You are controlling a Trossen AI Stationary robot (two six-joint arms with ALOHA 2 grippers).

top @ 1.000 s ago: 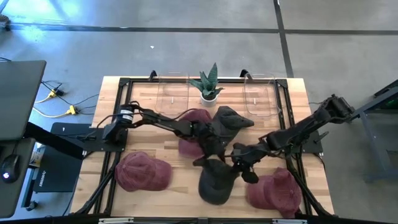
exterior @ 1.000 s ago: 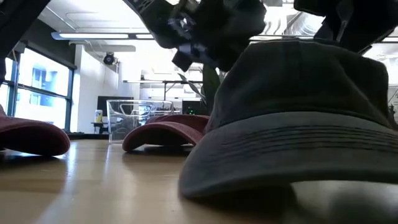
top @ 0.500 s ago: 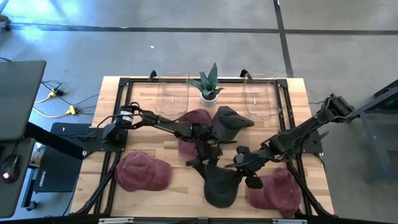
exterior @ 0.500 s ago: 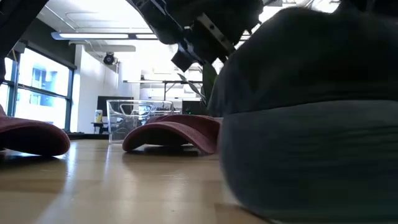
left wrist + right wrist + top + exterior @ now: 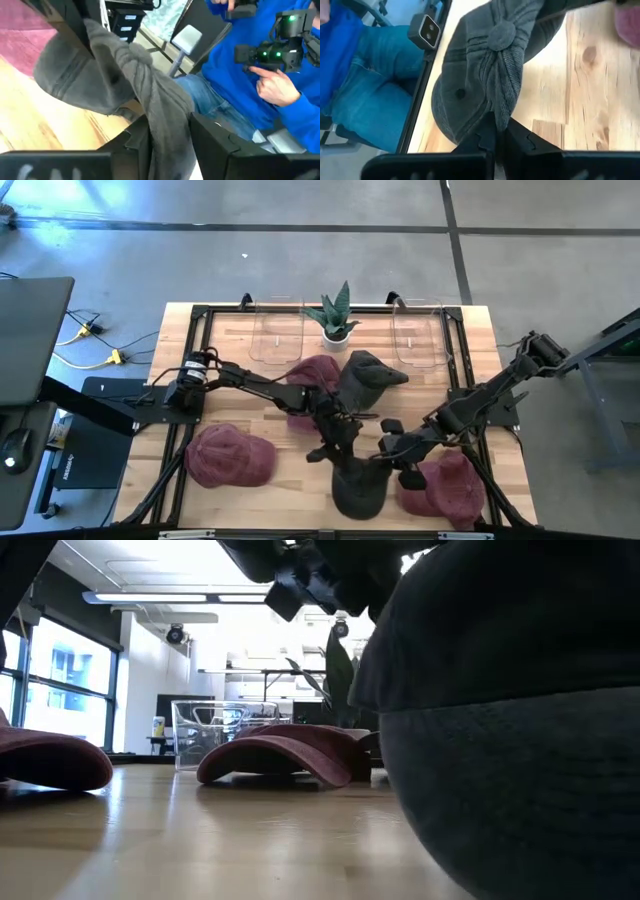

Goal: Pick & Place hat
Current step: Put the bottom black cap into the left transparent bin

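Observation:
A dark grey hat (image 5: 360,485) sits near the table's near edge, between my two grippers. My left gripper (image 5: 335,448) is at its far left side and is closing on a bunched fold of its cloth. At its far right side, my right gripper (image 5: 388,450) is shut on its crown. In the low view the hat (image 5: 510,720) fills the right half, and its underside is cut off. A second dark hat (image 5: 372,375) lies at the table's middle, by the plant. My left gripper is closing on a bunched ridge of the hat's crown cloth (image 5: 162,117) between its two fingers (image 5: 135,145). It comes slanting down from the far left. The cloth is drawn up into a ridge from the crown to the fingers. My right gripper pinches a gathered fold of the crown (image 5: 501,107) a little below the top button (image 5: 501,35). Its fingers (image 5: 522,137) slant down from the far right. The cloth pulls into creases toward them, and the hat's near part reaches close to the table's near edge.
Maroon hats lie at near left (image 5: 230,455), near right (image 5: 448,485) and mid-table (image 5: 312,375). A potted plant (image 5: 335,315) stands between two clear bins (image 5: 278,330) (image 5: 420,330) at the far edge. A person in blue (image 5: 260,65) is just beyond the near edge.
Both grippers have moved toward the table's near edge. The dark grey hat has gone with them and now looms larger in the low view. My left gripper has come up to the hat's far left side and now has its cloth between its fingers.

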